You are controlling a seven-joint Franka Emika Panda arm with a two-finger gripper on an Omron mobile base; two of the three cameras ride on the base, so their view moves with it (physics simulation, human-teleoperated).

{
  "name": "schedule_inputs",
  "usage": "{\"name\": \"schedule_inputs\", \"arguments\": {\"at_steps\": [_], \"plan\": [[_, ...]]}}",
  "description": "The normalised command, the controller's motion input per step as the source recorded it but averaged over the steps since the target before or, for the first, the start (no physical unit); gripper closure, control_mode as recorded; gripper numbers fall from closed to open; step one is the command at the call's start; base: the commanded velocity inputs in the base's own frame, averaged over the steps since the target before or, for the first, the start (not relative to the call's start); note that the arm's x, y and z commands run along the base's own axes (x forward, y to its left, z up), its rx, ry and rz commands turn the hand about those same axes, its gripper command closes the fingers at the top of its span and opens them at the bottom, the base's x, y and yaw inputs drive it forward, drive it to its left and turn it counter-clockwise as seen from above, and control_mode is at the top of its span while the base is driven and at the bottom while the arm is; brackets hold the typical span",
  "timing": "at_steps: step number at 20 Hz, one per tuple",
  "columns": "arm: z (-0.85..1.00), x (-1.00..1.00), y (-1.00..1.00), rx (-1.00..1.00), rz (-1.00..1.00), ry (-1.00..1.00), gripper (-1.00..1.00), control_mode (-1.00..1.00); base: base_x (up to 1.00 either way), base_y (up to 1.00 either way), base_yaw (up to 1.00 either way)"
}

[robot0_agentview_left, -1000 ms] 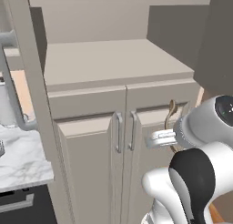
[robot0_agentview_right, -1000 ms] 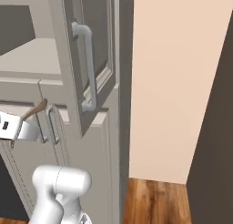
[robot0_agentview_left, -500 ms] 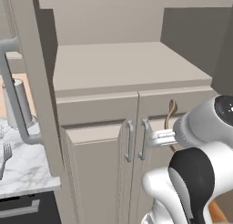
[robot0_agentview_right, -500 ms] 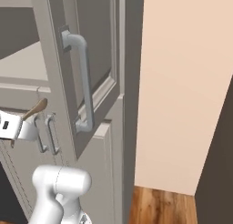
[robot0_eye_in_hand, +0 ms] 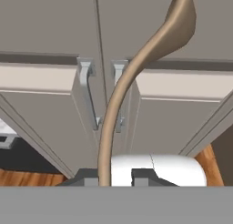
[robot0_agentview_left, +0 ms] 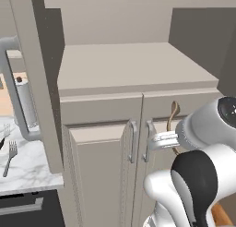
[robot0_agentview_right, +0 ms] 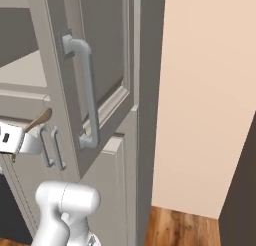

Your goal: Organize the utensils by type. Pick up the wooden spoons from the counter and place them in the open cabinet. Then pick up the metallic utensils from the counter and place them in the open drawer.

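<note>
1. Left base view: gripper [robot0_agentview_left: 169, 137] held low in front of the closed lower doors, the wooden spoon [robot0_agentview_left: 173, 116] sticking up from it, bowl end on top. Open cabinet [robot0_agentview_left: 138, 64] shelf sits just above, bare. Fork [robot0_agentview_left: 10, 156] lies on the marble counter [robot0_agentview_left: 27, 170] far left. Step looks like the carry: spoon picked, not yet placed.
2. Right base view: gripper [robot0_agentview_right: 15, 140] at left edge, spoon bowl [robot0_agentview_right: 41, 118] poking up beside the swung-open cabinet door [robot0_agentview_right: 95, 80] with its bar handle. Next move probably needs a lift up to shelf height, then reach in, clear of that door.
3. Hand view: fingers [robot0_eye_in_hand: 139, 175] narrow, pinching the spoon [robot0_eye_in_hand: 136, 77] handle; it curves upward across the lower doors.
4. No brands, labels or readable writing in any view.
</note>
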Motion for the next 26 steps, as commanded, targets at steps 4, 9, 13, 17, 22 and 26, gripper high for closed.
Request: {"name": "schedule_inputs", "arguments": {"at_steps": [4, 9, 13, 17, 22, 26], "plan": [[0.0, 0.0, 0.0, 0.0, 0.0, 0.0, 1.0, 1.0, 0.66, 0.01, 0.22], [0.04, 0.12, 0.0, 0.0, 0.02, 0.0, 1.0, -1.0, 0.59, 0.0, 0.17], [0.56, 0.24, 0.09, -0.03, 0.01, -0.03, 1.0, -1.0, 0.0, 0.0, 0.0], [0.89, -0.15, 0.37, -0.16, 0.0, -0.02, 1.0, -1.0, 0.0, 0.0, 0.0], [0.84, -0.01, 0.35, -0.13, -0.01, 0.0, 1.0, -1.0, 0.0, 0.0, 0.0], [0.49, 0.36, -0.21, 0.02, 0.0, -0.03, 1.0, -1.0, 0.0, 0.0, 0.0]]}}
